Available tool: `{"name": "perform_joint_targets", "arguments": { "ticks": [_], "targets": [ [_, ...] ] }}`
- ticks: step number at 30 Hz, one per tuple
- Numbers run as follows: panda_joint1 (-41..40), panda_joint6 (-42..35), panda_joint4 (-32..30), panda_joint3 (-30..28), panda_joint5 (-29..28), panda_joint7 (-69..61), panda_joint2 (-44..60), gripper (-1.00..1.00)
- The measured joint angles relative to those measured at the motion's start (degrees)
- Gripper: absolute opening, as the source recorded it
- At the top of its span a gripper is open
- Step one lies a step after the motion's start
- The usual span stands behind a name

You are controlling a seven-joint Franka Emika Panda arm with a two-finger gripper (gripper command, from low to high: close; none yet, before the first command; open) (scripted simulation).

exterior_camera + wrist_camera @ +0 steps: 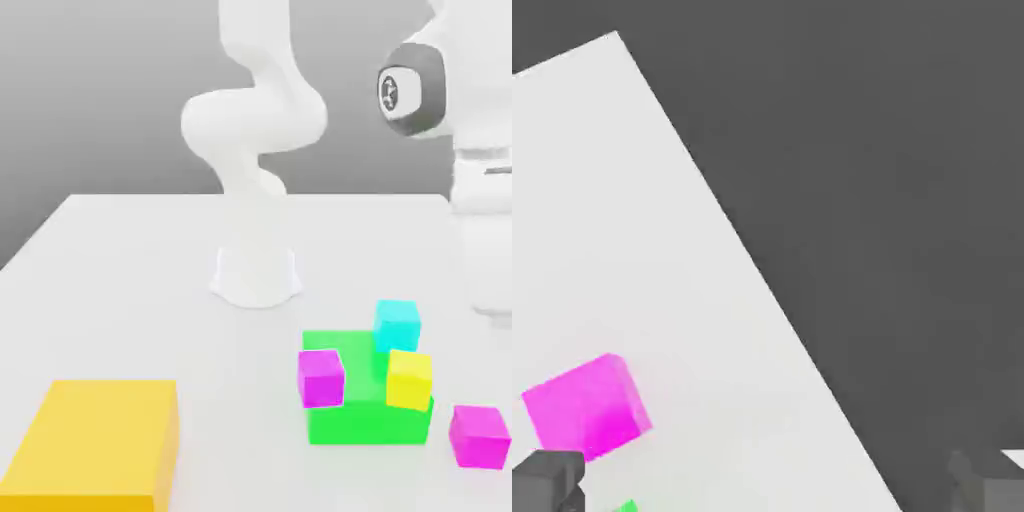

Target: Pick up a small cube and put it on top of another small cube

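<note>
Crowding the green block (365, 415) on the tabletop (130, 290) are a pink cube (321, 378), a yellow cube (408, 379) and a cyan cube (397, 324). Another pink cube (478, 436) sits apart toward the exterior view's right, an orange block (95, 440) far left. From the hand view, the pincer (772, 485) stands released, fingertips (547, 480) spread above a pink cube (587, 407).

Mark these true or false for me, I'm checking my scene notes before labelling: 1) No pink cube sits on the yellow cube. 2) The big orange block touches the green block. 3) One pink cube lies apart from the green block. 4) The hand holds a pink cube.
1) True: the yellow cube has nothing on top.
2) False: the big orange block lies well apart from the green block.
3) True: one pink cube lies alone on the table.
4) False: the hand is open and empty.
</note>
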Motion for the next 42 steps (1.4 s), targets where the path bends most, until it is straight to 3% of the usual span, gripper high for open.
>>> {"name": "perform_joint_targets", "arguments": {
  "ticks": [10, 11, 19, 29, 35, 40, 41, 42],
  "targets": [
    [4.7, 11.2, 0.2, 0.1, -9.0, -3.9, 20.6, 0.0],
    [4.9, 12.3, 0.5, -0.1, -9.2, -3.7, 22.0, -1.0],
    [4.7, 11.1, 0.2, 0.1, -9.1, -3.9, 20.6, -1.0],
    [1.4, -3.1, -5.6, 0.3, -2.2, -2.4, 0.7, -1.0],
    [-1.1, -11.0, -10.0, -1.2, -2.4, 4.4, -11.7, -1.0],
    [-1.8, -4.0, -13.0, -1.5, -3.4, 6.7, -7.8, -1.0],
    [-1.8, -2.4, -13.3, -1.5, -3.5, 6.8, -6.6, 1.0],
    [-1.7, -2.4, -13.3, -1.5, -3.5, 6.8, -6.6, 1.0]
  ]
}}
